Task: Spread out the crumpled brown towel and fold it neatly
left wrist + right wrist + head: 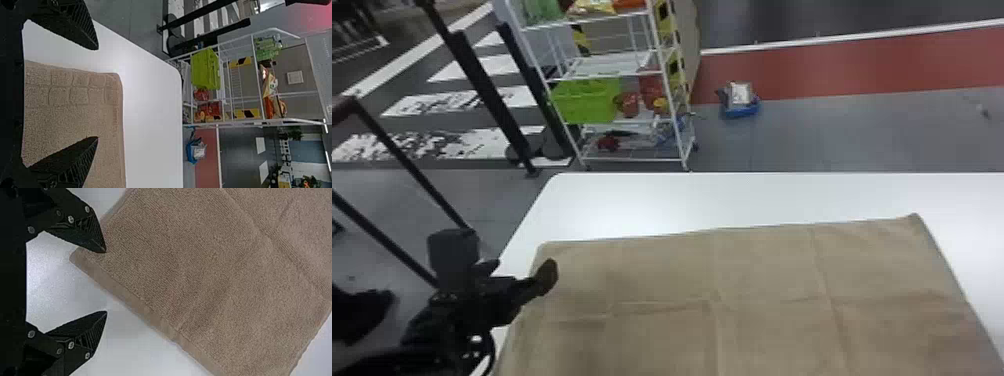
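The brown towel [762,300] lies spread flat with crease lines across it, running past the head view's bottom edge. My left gripper [520,272] is at the towel's far left corner. In the left wrist view this left gripper [97,93] stands open with nothing held, one finger over the towel [74,121] and the other over bare tabletop. In the right wrist view my right gripper [106,282] is open above a corner of the towel [188,266]; one fingertip overlaps the cloth near that corner, and the other is over the white surface.
The white table [682,200] shows a bare strip beyond the towel's far edge. Behind it stands a white wire shelf [632,120] holding a green basket [587,100] and other goods. A blue container [741,107] is on the floor to the shelf's right.
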